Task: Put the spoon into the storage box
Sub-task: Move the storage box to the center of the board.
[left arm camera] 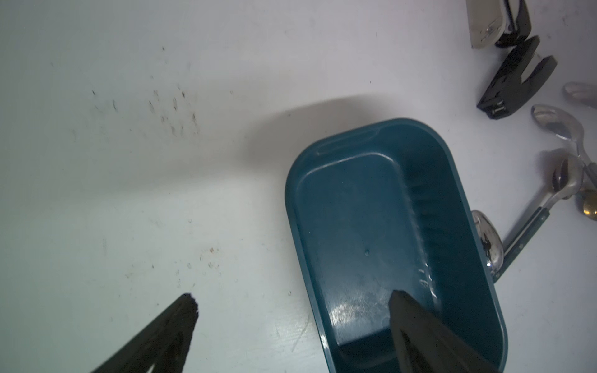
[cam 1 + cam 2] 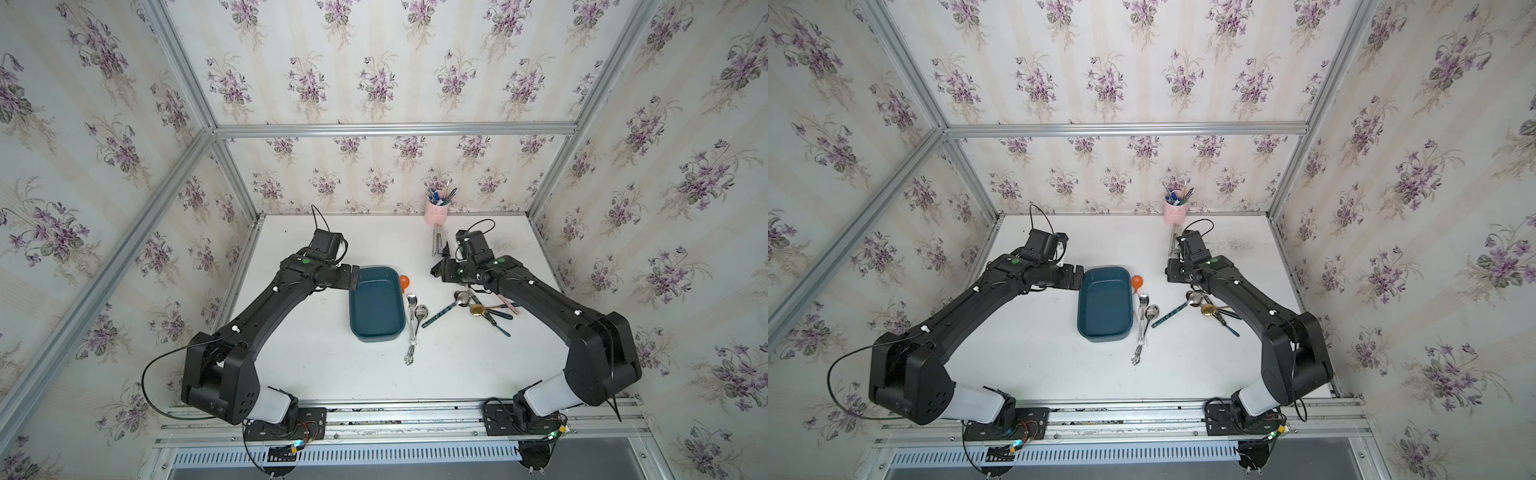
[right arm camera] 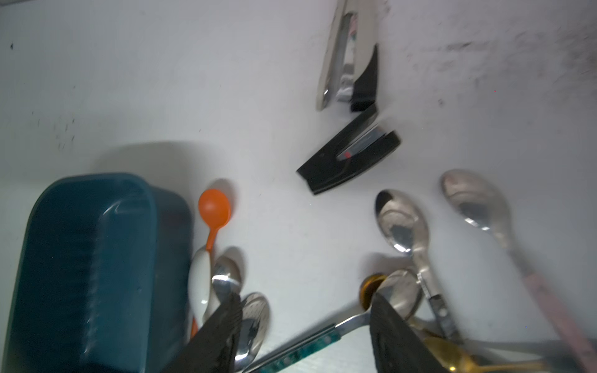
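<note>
The box point(image 2: 376, 305) stands mid-way on the worktop point(image 2: 457, 365). The left gripper point(image 1: 292, 297) has released jaws astride its wall. The right gripper point(image 3: 305, 298) has released jaws above the spoons point(image 3: 402, 226).

Plenty of room low in the middle of both top views: bare counter point(image 2: 332, 365), nothing to dodge. The storage box point(image 2: 376, 307) stands open from above, floor bare. Its right wall is crowded, though: an orange spoon point(image 2: 404, 281) and steel spoons point(image 2: 411, 300) lie just beside it. Further right, a tangled spoon pile point(image 2: 478, 306) sits partly under the right arm point(image 2: 540, 303). Toward the back, a black tool point(image 3: 349, 158), a silvery tool point(image 2: 437, 243) and a pink cup point(image 2: 436, 212) narrow the way. The left arm point(image 2: 270, 299) hangs at the box's upper-left corner.
</note>
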You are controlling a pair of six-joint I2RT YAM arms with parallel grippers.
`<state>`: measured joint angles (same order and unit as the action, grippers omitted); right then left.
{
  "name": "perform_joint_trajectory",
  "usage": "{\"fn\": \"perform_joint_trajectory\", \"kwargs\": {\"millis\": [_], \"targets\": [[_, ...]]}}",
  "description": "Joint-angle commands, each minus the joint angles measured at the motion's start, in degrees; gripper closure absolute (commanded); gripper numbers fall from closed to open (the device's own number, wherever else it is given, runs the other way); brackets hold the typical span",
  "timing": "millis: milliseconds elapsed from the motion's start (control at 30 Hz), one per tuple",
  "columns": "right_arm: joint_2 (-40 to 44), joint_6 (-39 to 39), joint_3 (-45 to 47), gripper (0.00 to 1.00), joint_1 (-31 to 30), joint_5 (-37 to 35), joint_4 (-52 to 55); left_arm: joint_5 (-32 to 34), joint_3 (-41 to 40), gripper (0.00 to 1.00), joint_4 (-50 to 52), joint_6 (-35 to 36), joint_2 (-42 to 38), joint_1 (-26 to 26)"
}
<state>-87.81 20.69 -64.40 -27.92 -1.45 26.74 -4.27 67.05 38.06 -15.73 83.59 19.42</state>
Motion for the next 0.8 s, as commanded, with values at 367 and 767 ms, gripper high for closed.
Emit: {"fn": "perform_joint_trajectory", "kwargs": {"millis": [367,767], "targets": [[-0.17,26.33,12.0,0.41,-5.46,-5.92,-0.51,-4.08,-2.33,0.25,-3.49,-10.34,9.15,0.75],[-1.63,37.41,15.21,0.45,-5.01,-9.34,-3.16,-2.99,3.68,0.47,-2.68,-8.18,17.77,0.62]]}}
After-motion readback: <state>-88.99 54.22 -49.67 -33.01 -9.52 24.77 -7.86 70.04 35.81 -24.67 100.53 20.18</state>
